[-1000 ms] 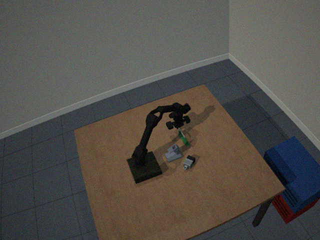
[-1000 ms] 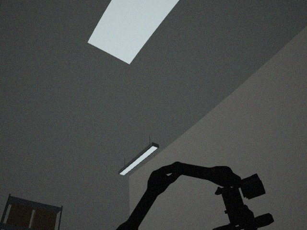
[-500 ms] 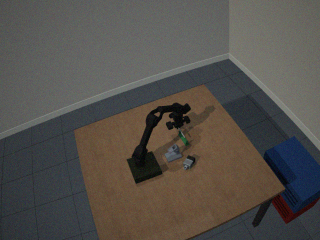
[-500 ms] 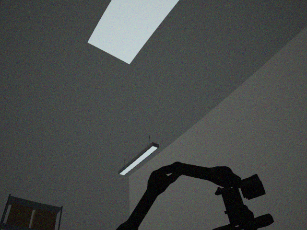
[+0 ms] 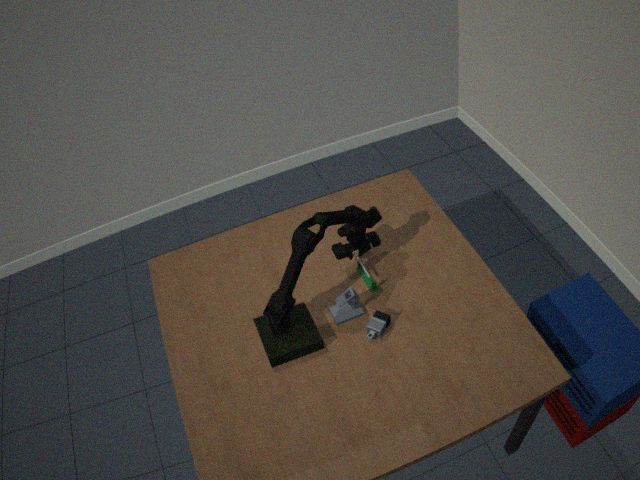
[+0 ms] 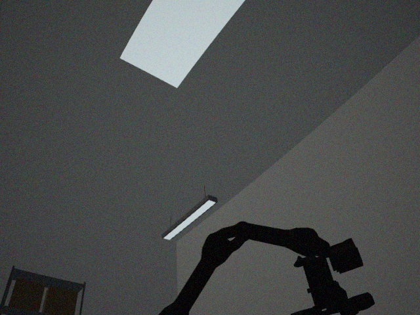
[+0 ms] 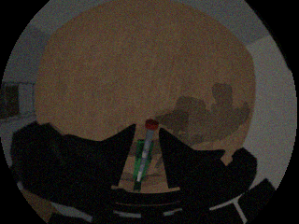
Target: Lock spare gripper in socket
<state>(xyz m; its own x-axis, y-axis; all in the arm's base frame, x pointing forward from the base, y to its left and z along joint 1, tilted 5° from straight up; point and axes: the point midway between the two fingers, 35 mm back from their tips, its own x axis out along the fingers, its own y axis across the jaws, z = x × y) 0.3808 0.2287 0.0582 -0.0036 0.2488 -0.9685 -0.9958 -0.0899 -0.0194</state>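
Centrally, the gripper (image 5: 356,253) (image 6: 327,303) (image 7: 148,129) stood partly open, its fingertips spaced either side of the red-ended pin (image 5: 363,266) (image 7: 146,151). From above, the pin slanted toward five o'clock, alongside a green piece (image 5: 370,281) (image 7: 137,169). The grey mount (image 5: 338,313) lay at six o'clock; the spare gripper (image 5: 378,322), undocked, lay at the mount's four o'clock.

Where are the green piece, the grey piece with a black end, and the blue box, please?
Green piece (image 5: 370,283) (image 7: 138,164): top and wrist views, on its side surface.
Grey piece with a black end (image 5: 378,322): top view, on its grey body.
Blue box (image 5: 594,320): top view, on its upper face.
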